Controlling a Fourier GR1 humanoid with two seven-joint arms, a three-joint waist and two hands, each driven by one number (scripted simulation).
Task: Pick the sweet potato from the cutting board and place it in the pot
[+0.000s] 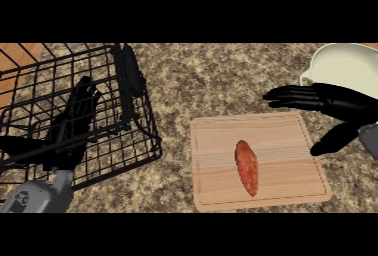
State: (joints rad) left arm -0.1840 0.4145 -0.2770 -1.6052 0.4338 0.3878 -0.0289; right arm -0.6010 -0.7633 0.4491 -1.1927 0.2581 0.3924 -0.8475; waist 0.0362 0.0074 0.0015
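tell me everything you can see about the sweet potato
The sweet potato is a slim, spindle-shaped tuber with reddish-orange skin, tapering to a point at both ends. It lies flat on the pale wooden cutting board, a little left of the board's middle, its long axis running nearly from the board's far edge toward its near edge. Only the board touches it; the right hand is above and to its right, clear of it.

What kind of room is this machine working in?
Most likely a kitchen: a speckled stone counter holds a wooden cutting board with a sweet potato on it, beside a cream pot and a black wire basket.
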